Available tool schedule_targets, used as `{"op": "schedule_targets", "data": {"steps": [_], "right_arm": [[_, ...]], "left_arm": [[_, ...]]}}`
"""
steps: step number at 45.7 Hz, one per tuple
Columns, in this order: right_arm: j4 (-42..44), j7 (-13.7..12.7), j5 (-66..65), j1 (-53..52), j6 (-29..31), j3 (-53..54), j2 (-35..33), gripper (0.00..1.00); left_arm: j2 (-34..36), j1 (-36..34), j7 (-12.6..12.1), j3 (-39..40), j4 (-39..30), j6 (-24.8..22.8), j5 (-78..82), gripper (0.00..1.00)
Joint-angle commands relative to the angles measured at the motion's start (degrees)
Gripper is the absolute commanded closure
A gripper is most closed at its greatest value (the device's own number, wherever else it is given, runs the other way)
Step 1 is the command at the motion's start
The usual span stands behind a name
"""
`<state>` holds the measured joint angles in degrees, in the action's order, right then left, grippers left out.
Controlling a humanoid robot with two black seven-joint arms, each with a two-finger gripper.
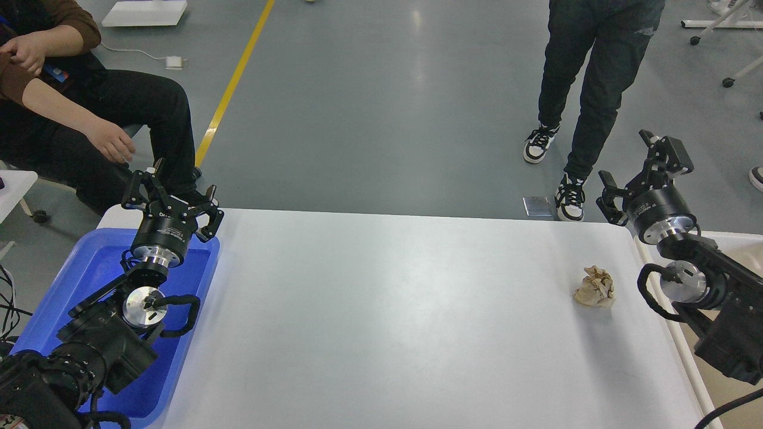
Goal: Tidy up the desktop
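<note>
Left gripper (171,192) raised over the far end of the blue tray (83,280), fingers (138,192) spread wide, nothing between them, touching nothing. Right gripper (644,174) held up past the far right corner of the white counter (381,310), fingers (608,196) likewise well apart, empty, no contact with any object. Crumpled tan paper ball (595,287) lying on the counter, below and slightly left of the right gripper in the view, near it but clearly apart; well apart from the left gripper, across nearly the full width of the counter. Blue tray directly beneath the left gripper and its arm, set against the counter's left edge; interior largely hidden by the arm. Beige bin (739,250) beneath the right arm, just beside the counter's right edge; contents not discernible. Counter surface between the two grippers smooth and white, carrying only the paper ball as far as visible. Beyond the left gripper, a seated person (89,107) in dark clothes; beyond and left of the right gripper, a standing person (590,71) in black-and-white sneakers on the grey floor (381,89).
</note>
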<state>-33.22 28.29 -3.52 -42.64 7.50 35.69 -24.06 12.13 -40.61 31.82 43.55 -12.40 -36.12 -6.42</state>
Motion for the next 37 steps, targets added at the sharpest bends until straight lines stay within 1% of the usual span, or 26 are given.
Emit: {"op": "schedule_targets", "data": {"steps": [1, 17, 37], "right_arm": [[0.0, 0.01, 0.09, 0.02, -0.03, 0.08, -0.2, 0.0], [0.0, 0.01, 0.09, 0.1, 0.14, -0.09, -1.96, 0.0], [0.09, 0.01, -0.09, 0.37, 0.41, -0.18, -2.4, 0.0]], "left_arm": [[0.0, 0.0, 0.0, -0.04, 0.01, 0.0, 0.0, 0.0], [0.0, 0.0, 0.0, -0.04, 0.01, 0.09, 0.0, 0.0], [0.0, 0.0, 0.0, -0.04, 0.01, 0.09, 0.0, 0.0]]}}
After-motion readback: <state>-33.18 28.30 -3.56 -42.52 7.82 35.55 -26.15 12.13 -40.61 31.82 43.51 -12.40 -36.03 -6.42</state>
